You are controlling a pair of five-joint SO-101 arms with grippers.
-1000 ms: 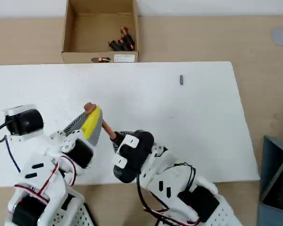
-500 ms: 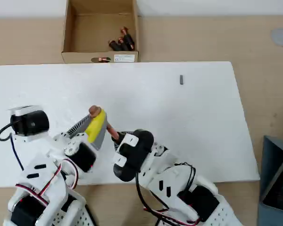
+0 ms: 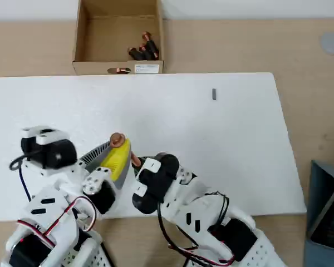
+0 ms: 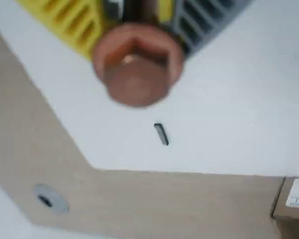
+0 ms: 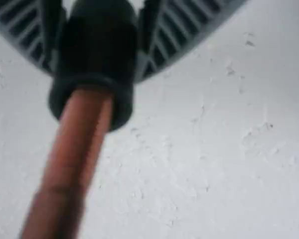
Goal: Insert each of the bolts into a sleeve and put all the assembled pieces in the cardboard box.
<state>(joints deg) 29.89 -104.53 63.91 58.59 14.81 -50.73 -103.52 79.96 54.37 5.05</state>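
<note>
Clamping bolt (image 4: pixel 138 64) by its head in left gripper (image 3: pixel 112 149) — shifted nearer right gripper (image 5: pixel 97 30) than a second ago. Gripping black sleeve (image 5: pixel 94 74) there, copper shaft in its mouth, over white mat (image 3: pixel 211 144). Assembled pieces (image 3: pixel 143 49) in cardboard box (image 3: pixel 80 39) — close together.

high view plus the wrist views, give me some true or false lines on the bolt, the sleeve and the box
1. The left hand holds a copper bolt. True.
2. The box is empty. False: several finished pieces lie in one corner of it.
3. The right hand grips a black sleeve, with the bolt's shaft at its mouth. True.
4. The box stands on the white mat. False: it stands on the wooden table, just past the mat's far edge.
</note>
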